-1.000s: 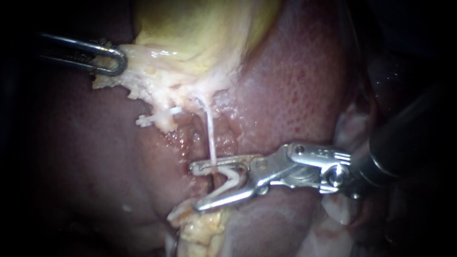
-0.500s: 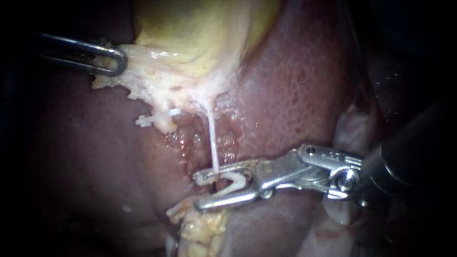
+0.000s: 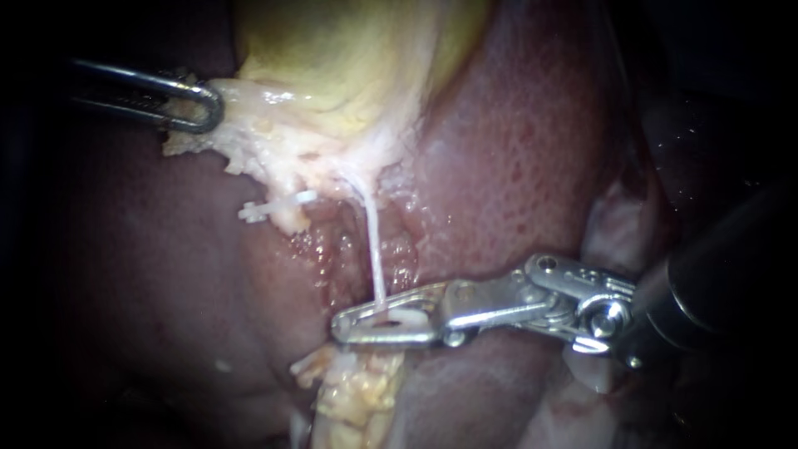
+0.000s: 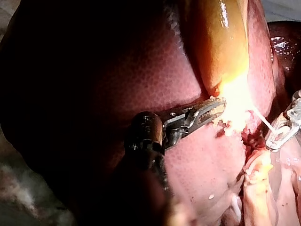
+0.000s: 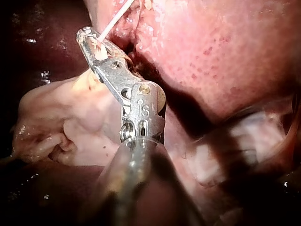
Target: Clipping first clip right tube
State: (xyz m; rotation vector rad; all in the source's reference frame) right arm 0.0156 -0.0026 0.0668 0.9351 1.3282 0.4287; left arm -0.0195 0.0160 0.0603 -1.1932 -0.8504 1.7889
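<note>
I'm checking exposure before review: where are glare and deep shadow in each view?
Endoscope view: lit middle, dark edges, glints on the right instrument. Left wrist view: glare whites out the gallbladder ahead of the left instrument; much liver shadowed. Right wrist view: liver well lit.

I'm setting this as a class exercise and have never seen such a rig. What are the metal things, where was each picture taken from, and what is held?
This is a surgical robot working on a pig's liver and yellowish gallbladder. The wide picture comes from the endoscope; the other two come from cameras on each arm. The left instrument ends in a small tool whose jaws pinch the gallbladder's pale edge. The right instrument has its tool squeezed shut on a white clip around the thin white tube.
</note>
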